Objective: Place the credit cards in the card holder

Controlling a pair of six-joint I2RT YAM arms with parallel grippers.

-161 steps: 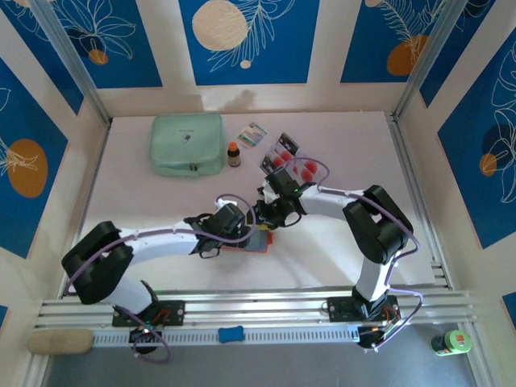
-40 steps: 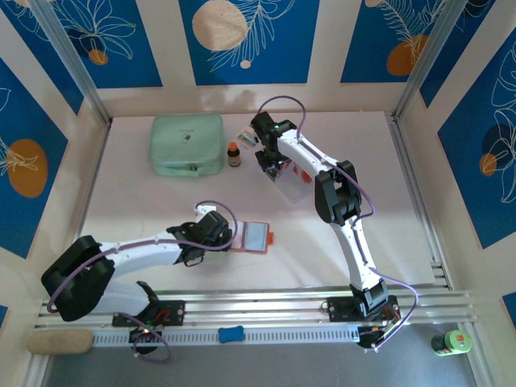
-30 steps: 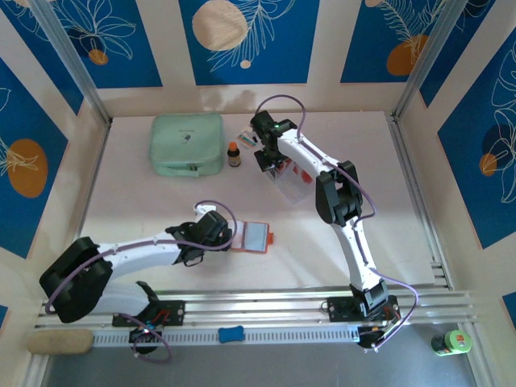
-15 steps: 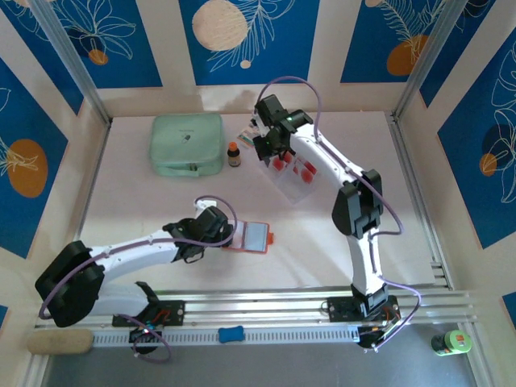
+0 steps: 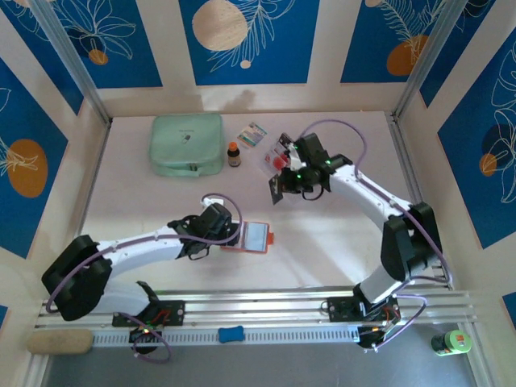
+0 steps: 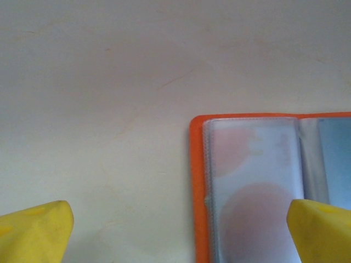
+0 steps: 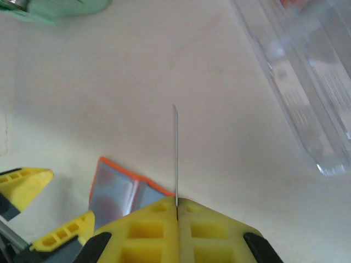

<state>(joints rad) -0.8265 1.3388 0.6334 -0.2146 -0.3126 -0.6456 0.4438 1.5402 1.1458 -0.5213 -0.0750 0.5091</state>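
Observation:
The card holder (image 5: 256,236) lies open on the table, orange-edged with pale clear pockets (image 6: 252,186). My left gripper (image 5: 235,235) sits at its left edge, open, its yellow fingertips (image 6: 34,230) spread wide on either side of the holder's left edge. My right gripper (image 5: 279,188) hovers behind and to the right of the holder, shut on one credit card (image 7: 176,153), which I see edge-on sticking out of the jaws (image 7: 176,205). The holder (image 7: 118,189) lies below and to the left of that card. More credit cards (image 5: 278,157) with red spots lie behind the right gripper.
A mint-green zip pouch (image 5: 187,143) lies at the back left, with a small brown bottle (image 5: 234,153) and a patterned packet (image 5: 252,134) beside it. A clear plastic case (image 7: 307,82) lies behind the right gripper. Metal rails run along the near edge.
The right arm has swung from the cards at the back towards the table's middle, carrying a card in its shut jaws. The left arm has barely moved.

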